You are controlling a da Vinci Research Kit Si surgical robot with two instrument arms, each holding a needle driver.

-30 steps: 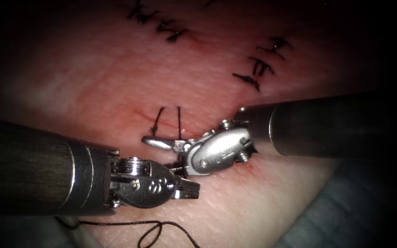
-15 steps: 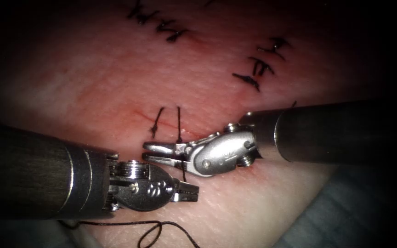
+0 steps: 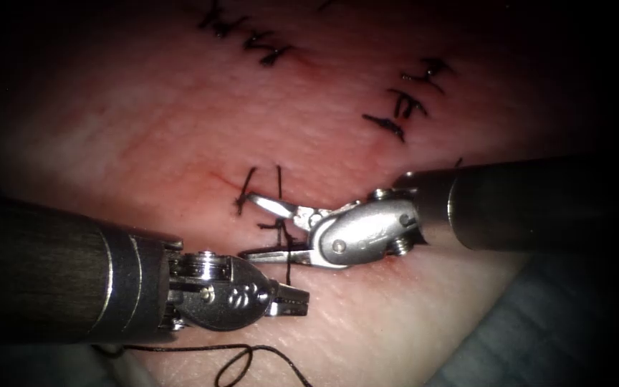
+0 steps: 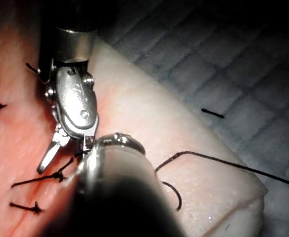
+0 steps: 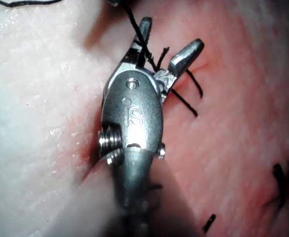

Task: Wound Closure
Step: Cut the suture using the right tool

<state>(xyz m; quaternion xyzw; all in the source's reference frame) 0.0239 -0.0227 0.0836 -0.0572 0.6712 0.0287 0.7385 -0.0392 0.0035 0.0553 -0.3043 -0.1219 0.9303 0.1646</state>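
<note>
The right arm's silver gripper (image 3: pixel 256 226) is gaping wide over the cut, straddling the black thread (image 3: pixel 286 240) at the knotted stitch, grasping nothing. The left arm's silver gripper (image 3: pixel 302 297) is lying clenched just below on the pale pink tissue (image 3: pixel 180 115), near its lower edge, where loose thread is looping.

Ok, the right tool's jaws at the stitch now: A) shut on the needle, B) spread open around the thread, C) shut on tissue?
B: the right tool has its jaws spread wide, with the thread of the stitch running between them.
</note>
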